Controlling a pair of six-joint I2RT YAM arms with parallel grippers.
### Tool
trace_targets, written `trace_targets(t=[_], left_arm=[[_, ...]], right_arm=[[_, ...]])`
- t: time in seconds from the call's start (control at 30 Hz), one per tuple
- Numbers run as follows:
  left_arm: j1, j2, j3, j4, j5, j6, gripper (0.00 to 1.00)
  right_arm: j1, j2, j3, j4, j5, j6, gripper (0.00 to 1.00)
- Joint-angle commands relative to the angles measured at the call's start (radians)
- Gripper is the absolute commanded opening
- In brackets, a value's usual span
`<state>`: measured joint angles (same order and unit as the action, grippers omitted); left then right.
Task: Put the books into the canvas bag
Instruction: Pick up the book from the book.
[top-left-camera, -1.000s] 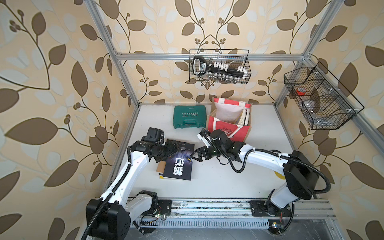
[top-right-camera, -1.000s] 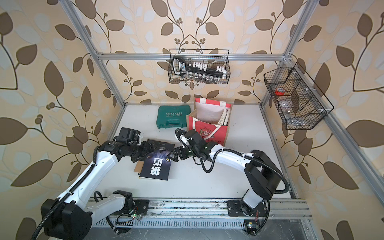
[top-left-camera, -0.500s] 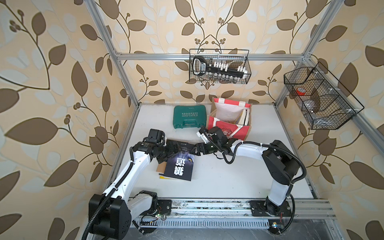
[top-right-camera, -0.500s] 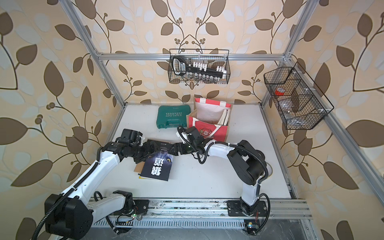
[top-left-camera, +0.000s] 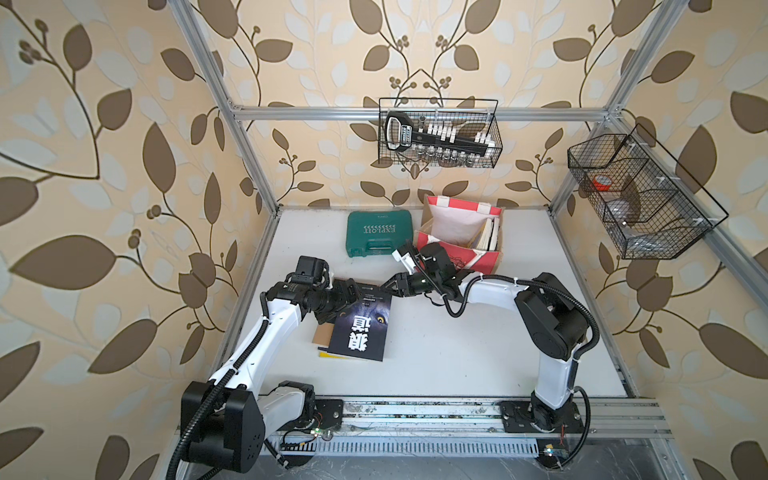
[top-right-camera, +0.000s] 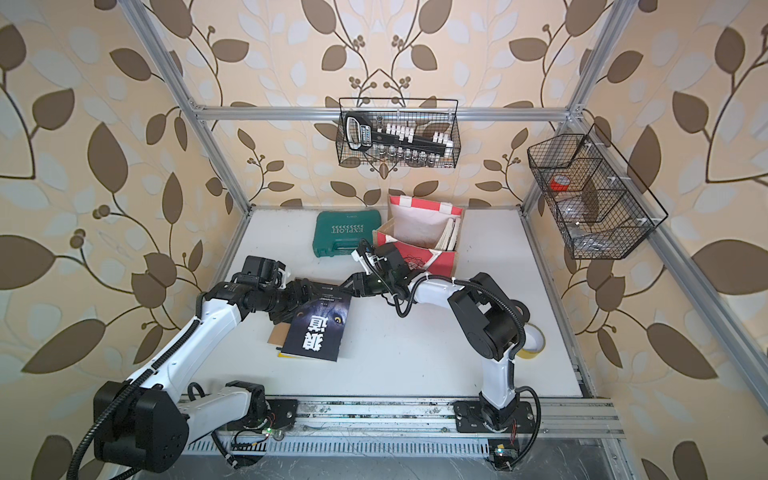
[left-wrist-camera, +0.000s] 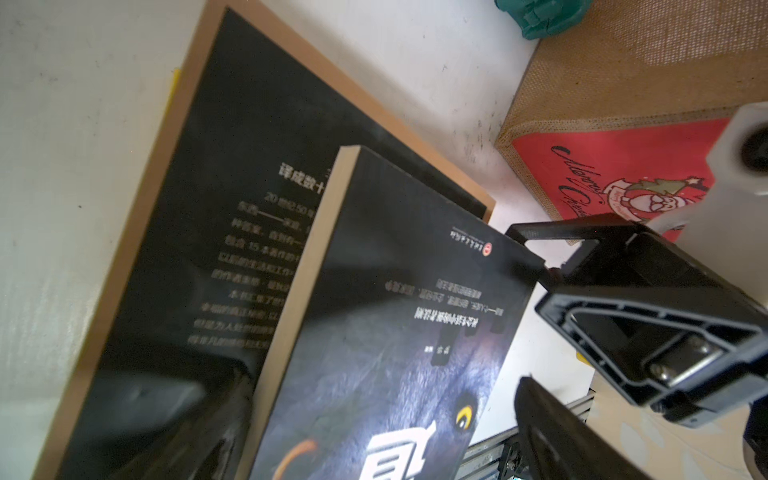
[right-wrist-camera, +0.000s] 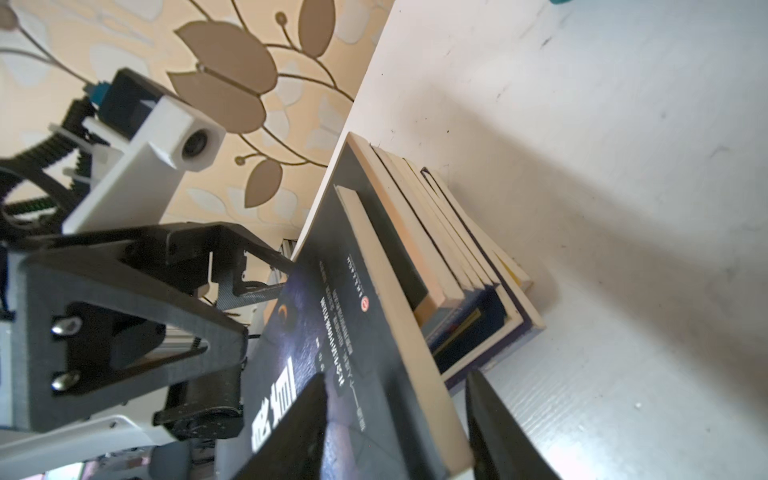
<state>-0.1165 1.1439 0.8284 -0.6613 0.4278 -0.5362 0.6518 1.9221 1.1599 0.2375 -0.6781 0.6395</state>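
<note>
The top book (top-left-camera: 361, 328) (top-right-camera: 318, 328), dark with a wolf's face and white characters, lies tilted on a small stack of books (right-wrist-camera: 465, 266) left of centre. My left gripper (top-left-camera: 338, 305) (left-wrist-camera: 374, 395) is open at the book's left side, with its fingers on either side of the raised book. My right gripper (top-left-camera: 392, 286) (right-wrist-camera: 397, 376) straddles the book's far edge. One finger lies on the cover and the other is close under the page block; whether it clamps is unclear. The canvas bag (top-left-camera: 484, 262) (left-wrist-camera: 615, 166) stands open behind, with books (top-left-camera: 490, 235) upright inside it.
A green tool case (top-left-camera: 380, 232) lies left of the bag. Black wire baskets hang on the back wall (top-left-camera: 438, 133) and on the right wall (top-left-camera: 636, 199). A yellow tape roll (top-right-camera: 534, 343) sits behind my right arm's base. The frame rail runs along the front.
My right arm has moved back to the top book's far edge, and its jaws have narrowed around that edge. The left arm has hardly moved and stays open.
</note>
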Motion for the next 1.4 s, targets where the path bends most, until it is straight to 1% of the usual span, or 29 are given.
trace_targets(t=[0.0, 0.17, 0.37, 0.43, 0.47, 0.53, 0.57, 0.6, 0.63, 0.73, 0.87, 1.0, 1.07, 1.2, 1.27, 1.37], left_arm=[[0.011, 0.034, -0.031, -0.011, 0.022, -0.008, 0.99], [0.015, 0.057, -0.033, 0.01, 0.053, -0.012, 0.99], [0.015, 0.078, -0.043, 0.043, 0.081, -0.026, 0.99], [0.015, 0.086, -0.046, 0.051, 0.089, -0.031, 0.99], [0.015, 0.089, -0.047, 0.056, 0.092, -0.033, 0.99], [0.015, 0.094, -0.051, 0.062, 0.097, -0.034, 0.99], [0.015, 0.094, -0.054, 0.066, 0.1, -0.037, 0.99], [0.015, 0.097, -0.054, 0.069, 0.103, -0.037, 0.99], [0.015, 0.098, -0.052, 0.071, 0.109, -0.037, 0.99], [0.015, 0.092, -0.035, 0.068, 0.128, -0.034, 0.99], [0.015, 0.051, -0.006, 0.066, 0.152, -0.021, 0.99], [0.015, 0.012, 0.033, 0.053, 0.174, 0.005, 0.99], [0.015, -0.004, 0.053, 0.042, 0.18, 0.028, 0.99], [0.017, -0.027, 0.065, 0.039, 0.18, 0.036, 0.99], [0.017, -0.035, 0.05, 0.069, 0.217, 0.025, 0.99], [0.017, -0.055, 0.003, 0.179, 0.352, -0.021, 0.99]], right_arm=[[0.005, -0.017, 0.008, 0.039, -0.048, 0.001, 0.41], [0.009, -0.068, -0.036, 0.042, -0.078, -0.012, 0.34], [0.032, -0.085, -0.058, 0.013, -0.089, -0.032, 0.32], [0.038, -0.08, -0.061, 0.015, -0.09, -0.029, 0.3], [0.039, -0.076, -0.063, 0.018, -0.09, -0.026, 0.28], [0.037, -0.072, -0.069, 0.028, -0.097, -0.022, 0.2], [0.061, -0.076, -0.073, 0.035, -0.101, -0.017, 0.12], [0.063, -0.082, -0.074, 0.037, -0.099, -0.011, 0.04], [0.063, -0.093, -0.075, 0.037, -0.097, -0.007, 0.0], [0.062, -0.179, -0.079, 0.023, -0.058, -0.016, 0.0], [0.052, -0.33, -0.05, -0.074, 0.046, -0.064, 0.0], [0.045, -0.463, -0.045, -0.114, 0.135, -0.064, 0.0], [0.008, -0.523, -0.042, -0.134, 0.176, -0.063, 0.0], [-0.015, -0.57, -0.026, -0.174, 0.203, -0.079, 0.0], [-0.019, -0.579, -0.026, -0.185, 0.215, -0.077, 0.0], [-0.022, -0.587, -0.032, -0.181, 0.232, -0.067, 0.0]])
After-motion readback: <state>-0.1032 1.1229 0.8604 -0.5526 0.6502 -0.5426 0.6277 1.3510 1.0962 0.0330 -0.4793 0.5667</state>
